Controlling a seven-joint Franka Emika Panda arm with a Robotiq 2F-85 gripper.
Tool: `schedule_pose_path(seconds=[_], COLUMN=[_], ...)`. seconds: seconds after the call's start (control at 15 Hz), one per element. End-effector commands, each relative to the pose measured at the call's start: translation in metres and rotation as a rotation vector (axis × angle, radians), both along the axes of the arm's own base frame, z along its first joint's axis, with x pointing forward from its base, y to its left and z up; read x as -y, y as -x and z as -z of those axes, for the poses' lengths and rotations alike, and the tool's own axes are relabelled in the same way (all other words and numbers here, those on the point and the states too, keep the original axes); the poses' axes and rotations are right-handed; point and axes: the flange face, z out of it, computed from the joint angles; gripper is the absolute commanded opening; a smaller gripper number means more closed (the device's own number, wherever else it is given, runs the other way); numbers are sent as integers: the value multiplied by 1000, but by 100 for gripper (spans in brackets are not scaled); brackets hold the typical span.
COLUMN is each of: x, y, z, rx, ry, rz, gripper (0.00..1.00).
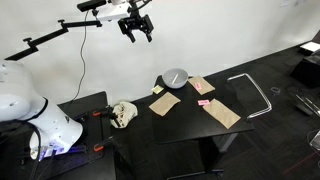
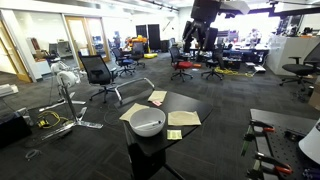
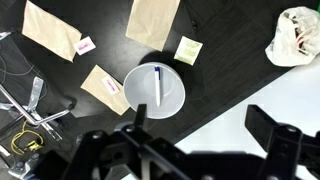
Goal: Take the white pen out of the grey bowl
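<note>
The grey bowl (image 3: pixel 154 88) stands on a small black table and holds the white pen (image 3: pixel 157 85), which has a blue tip and lies along the bowl's middle in the wrist view. The bowl also shows in both exterior views (image 1: pixel 174 77) (image 2: pixel 148 122); the pen can be made out there. My gripper (image 1: pixel 138 30) hangs high above the table, far over the bowl, open and empty. Its two fingers frame the lower part of the wrist view (image 3: pixel 205 125), and it shows at the top of an exterior view (image 2: pixel 192 38).
Several brown paper bags (image 3: pixel 152 20) (image 3: pixel 51 30) (image 3: pixel 104 88) and small printed packets (image 3: pixel 188 48) lie around the bowl on the black table (image 1: pixel 190 120). A crumpled white bag (image 3: pixel 297 38) lies on the floor. Office chairs (image 2: pixel 98 72) and a metal frame (image 1: pixel 255 92) stand around.
</note>
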Motion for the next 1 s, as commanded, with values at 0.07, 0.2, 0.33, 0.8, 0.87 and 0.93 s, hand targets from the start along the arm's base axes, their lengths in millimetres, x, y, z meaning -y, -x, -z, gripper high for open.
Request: schedule_pose_path(seconds=[0.07, 0.2, 0.33, 0.8, 0.87, 0.93], x=[-4, -5, -5, -2, -2, -3], y=[-32, -45, -58, -98, -103, -107], z=[1, 4, 10, 52, 60, 68], rx=[-8, -17, -27, -68, -68, -66], ry=[10, 15, 27, 47, 45, 39], rz=[-44, -70, -109, -215, -217, -215], gripper=[100, 100, 100, 100, 100, 100])
